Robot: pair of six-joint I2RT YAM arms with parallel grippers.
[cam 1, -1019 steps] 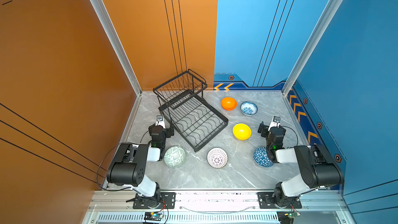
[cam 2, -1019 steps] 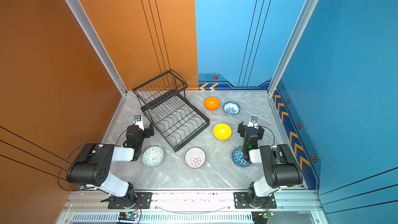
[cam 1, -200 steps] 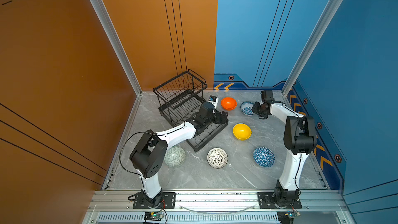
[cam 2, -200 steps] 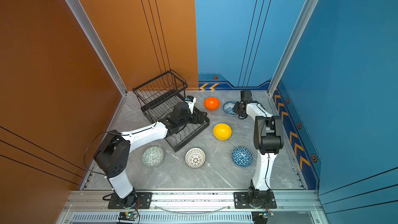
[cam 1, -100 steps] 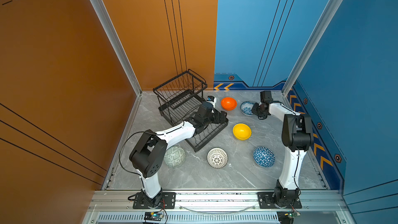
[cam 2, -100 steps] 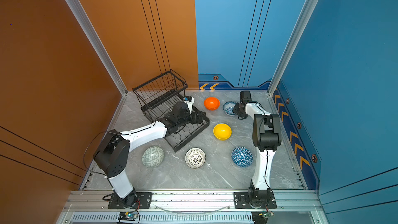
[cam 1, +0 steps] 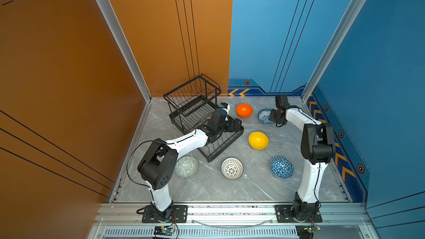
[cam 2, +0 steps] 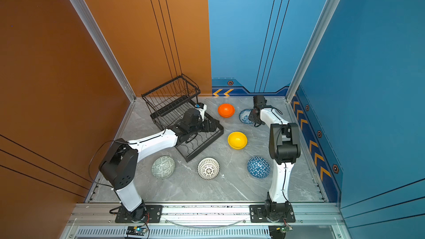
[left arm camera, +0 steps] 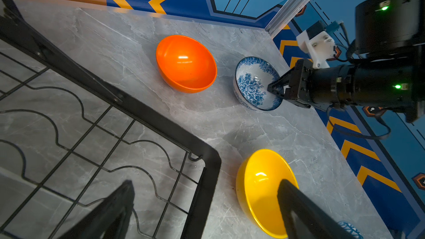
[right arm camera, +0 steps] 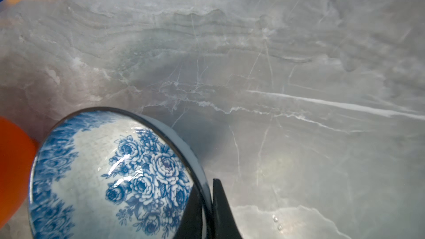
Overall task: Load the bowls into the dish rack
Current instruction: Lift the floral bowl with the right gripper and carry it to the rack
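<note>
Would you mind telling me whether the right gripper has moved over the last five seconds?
Yes: the right gripper went from beside the blue triangle bowl back to the floral bowl.

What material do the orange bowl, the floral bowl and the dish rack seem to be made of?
Orange bowl: likely plastic or melamine, glossy, uniform colour with soft highlight. Floral bowl: probably glazed ceramic, printed blue flowers, sharp glints. Dish rack: metal wire, matte black coating.

At the right gripper [left arm camera: 274, 87]: a white bowl with blue roses [left arm camera: 251, 83], an orange bowl [left arm camera: 186, 63] just beside it. By the left gripper [left arm camera: 205, 181]: a yellow bowl [left arm camera: 259, 191] and the black wire dish rack [left arm camera: 161, 125]. Farther off: blue triangle-patterned bowl [cam 1: 281, 167], white lattice bowl [cam 1: 231, 168], pale green geometric bowl [cam 1: 186, 167].
</note>
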